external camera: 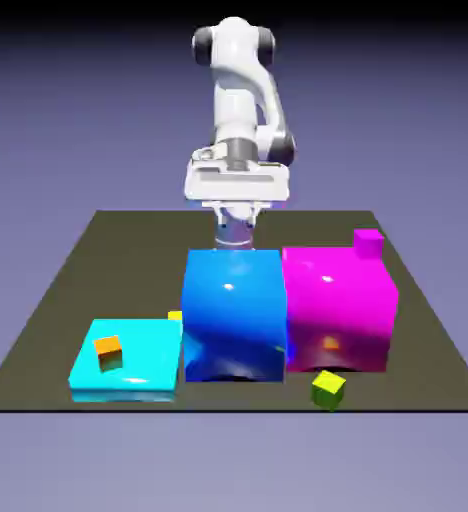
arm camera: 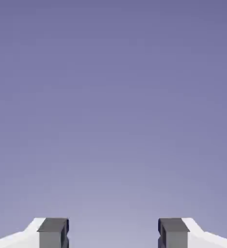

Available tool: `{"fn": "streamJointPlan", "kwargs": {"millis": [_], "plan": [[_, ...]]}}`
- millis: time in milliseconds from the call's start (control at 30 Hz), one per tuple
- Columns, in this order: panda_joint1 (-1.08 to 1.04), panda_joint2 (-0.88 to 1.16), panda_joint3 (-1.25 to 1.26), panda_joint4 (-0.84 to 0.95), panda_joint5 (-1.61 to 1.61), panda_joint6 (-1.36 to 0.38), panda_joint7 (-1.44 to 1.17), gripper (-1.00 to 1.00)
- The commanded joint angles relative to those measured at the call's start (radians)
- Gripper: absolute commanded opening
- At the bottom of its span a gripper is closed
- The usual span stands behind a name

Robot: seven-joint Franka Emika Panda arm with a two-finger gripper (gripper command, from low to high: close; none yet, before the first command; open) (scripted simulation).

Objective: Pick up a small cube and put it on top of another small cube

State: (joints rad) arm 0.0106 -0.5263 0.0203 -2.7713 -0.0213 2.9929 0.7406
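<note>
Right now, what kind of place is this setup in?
Most likely a rendered simulation test scene, not a real room: a white robot arm behind a dark flat table, glossy big blue and magenta blocks, and a featureless blue-violet backdrop.

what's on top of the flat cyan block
A tiny orange cube sits on the flat cyan block. A small yellow cube peeks out behind it, mostly hidden by the big blue block.

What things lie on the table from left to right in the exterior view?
Cyan slab carrying the tiny orange cube → large blue block → large magenta block, with the tiny lime cube in front and the tiny magenta cube on top of it.
</note>
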Motion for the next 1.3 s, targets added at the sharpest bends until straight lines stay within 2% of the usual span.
{"fn": "streamJointPlan", "kwargs": {"millis": [0, 1267], "plan": [[-0.001, 0.036, 0.017, 0.032, -0.018, -0.037, 0.000, 0.00], [-0.046, 1.413, 0.657, 1.250, -0.687, -1.426, -0.014, 0.00]]}}
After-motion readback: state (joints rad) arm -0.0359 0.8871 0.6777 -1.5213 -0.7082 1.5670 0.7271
